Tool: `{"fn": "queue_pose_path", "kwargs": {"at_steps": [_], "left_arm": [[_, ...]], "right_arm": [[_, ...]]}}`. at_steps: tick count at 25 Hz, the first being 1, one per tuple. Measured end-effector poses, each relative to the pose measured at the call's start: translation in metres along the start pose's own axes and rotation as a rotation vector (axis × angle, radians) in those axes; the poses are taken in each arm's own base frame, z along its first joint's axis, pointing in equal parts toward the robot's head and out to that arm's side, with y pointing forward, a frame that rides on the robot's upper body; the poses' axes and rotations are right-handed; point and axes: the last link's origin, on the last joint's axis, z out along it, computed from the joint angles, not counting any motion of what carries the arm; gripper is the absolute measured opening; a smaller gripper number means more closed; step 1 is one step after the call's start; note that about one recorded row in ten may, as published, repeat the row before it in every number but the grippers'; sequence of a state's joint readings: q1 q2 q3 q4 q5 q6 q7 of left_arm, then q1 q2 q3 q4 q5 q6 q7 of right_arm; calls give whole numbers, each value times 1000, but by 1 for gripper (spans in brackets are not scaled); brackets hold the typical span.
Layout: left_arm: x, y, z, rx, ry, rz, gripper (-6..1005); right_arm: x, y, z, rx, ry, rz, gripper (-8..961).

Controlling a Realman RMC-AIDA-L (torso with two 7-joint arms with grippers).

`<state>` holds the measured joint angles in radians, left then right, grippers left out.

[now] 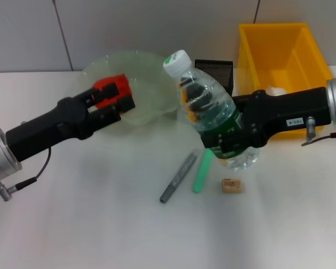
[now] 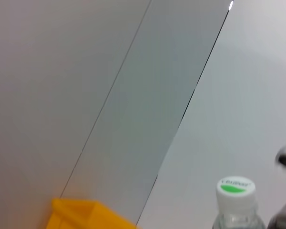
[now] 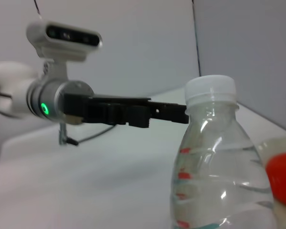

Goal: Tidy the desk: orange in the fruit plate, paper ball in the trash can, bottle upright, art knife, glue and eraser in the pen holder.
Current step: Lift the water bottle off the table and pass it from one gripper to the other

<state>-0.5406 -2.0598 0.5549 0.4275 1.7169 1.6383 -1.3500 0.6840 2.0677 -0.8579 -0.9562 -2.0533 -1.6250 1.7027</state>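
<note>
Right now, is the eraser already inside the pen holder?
No. In the head view the eraser lies on the table beside the green glue stick, well apart from the black mesh pen holder.

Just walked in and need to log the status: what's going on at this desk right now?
The robot is tidying up. Its right tool is shut on the water bottle, holding it nearly upright, tilted a little, in front of the black mesh pen holder. The left tool holds the orange over the clear fruit plate. The art knife, green glue stick and eraser still lie on the table. The yellow bin stands behind the right arm.
</note>
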Motion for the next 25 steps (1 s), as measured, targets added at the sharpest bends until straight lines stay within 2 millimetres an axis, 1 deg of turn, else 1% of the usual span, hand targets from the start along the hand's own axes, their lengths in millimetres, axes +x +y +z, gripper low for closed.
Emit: {"fn": "queue_pose_path", "kwargs": {"at_steps": [1,4,6,8,12,14,17,21,23,25], "left_arm": [[4,3,1,-16,56,-20,712],[6,4,2,-20,90,-37,712],[7,5,3,-27,115,-54,712],[7,9,9,-51,136,-72,712],[8,12,16,-84,145,-83,712],[8,12,16,-84,145,-83,712],[10,19,22,-129,162,-84,711],[11,19,23,-132,165,-83,711],[12,22,29,-161,166,-78,711],[12,22,29,-161,166,-78,711]], "right_arm": [[0,1,2,-10,-21,1,759],[0,4,7,-39,-91,1,759],[0,5,8,-44,-103,1,758],[0,6,10,-52,-123,2,758],[1,9,14,-69,-169,2,758],[2,10,17,-81,-182,3,758],[3,10,19,-87,-186,5,758],[4,11,23,-96,-188,9,758],[4,10,26,-96,-186,12,759],[5,10,28,-98,-186,14,759]]}}
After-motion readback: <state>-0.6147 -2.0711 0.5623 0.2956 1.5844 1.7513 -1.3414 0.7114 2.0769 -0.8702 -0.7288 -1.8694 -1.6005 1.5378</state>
